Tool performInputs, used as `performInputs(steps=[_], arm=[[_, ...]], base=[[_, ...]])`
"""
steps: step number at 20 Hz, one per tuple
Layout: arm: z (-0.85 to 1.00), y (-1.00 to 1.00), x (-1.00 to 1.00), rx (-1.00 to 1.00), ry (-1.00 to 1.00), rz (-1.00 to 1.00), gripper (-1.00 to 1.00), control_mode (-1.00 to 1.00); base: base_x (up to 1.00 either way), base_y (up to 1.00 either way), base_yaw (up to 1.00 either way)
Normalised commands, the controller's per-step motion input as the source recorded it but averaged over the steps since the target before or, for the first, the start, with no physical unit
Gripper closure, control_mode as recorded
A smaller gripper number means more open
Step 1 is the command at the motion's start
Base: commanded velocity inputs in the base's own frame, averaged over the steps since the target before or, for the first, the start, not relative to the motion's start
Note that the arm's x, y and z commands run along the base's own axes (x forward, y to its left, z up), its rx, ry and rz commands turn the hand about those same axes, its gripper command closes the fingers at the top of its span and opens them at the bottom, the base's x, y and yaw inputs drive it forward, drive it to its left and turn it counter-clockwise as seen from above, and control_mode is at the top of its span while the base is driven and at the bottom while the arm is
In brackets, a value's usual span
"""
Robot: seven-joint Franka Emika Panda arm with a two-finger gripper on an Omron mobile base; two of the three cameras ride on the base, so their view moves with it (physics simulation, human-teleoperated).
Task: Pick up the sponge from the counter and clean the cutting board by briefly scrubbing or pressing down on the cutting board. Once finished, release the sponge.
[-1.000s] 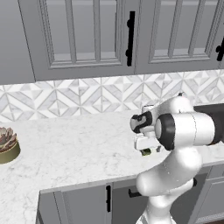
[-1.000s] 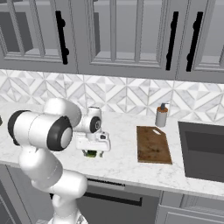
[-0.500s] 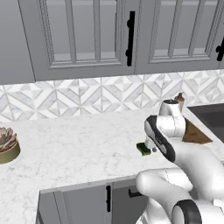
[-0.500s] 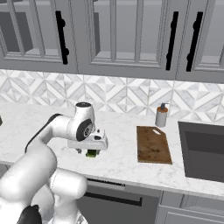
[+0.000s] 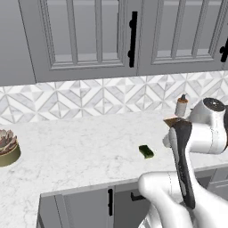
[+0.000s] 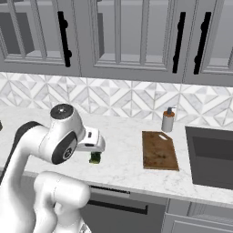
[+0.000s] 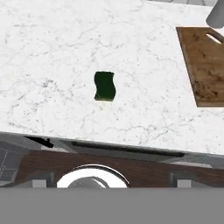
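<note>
Hand (image 6: pixel 93 141) hangs above the white marble bench (image 7: pixel 52 52), its grip hidden, so open or closed cannot be told. Directly below, the green sponge (image 7: pixel 105 85) lies flat near the bench's front edge. Farther right, well apart, lies the brown cutting board (image 6: pixel 159 150), a soap bottle (image 6: pixel 168 120) behind it.

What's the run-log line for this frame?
phase: pre-grasp | sponge: on counter, untouched | cutting board: apart from sponge, nothing on it | gripper: state unclear
</note>
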Motion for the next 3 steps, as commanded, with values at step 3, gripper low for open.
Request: performInputs(steps=[3], arm=[[1.00, 0.00, -0.82, 0.00, -0.30, 0.00, -1.00, -1.00]], base=[[0.00, 0.00, 0.00]])
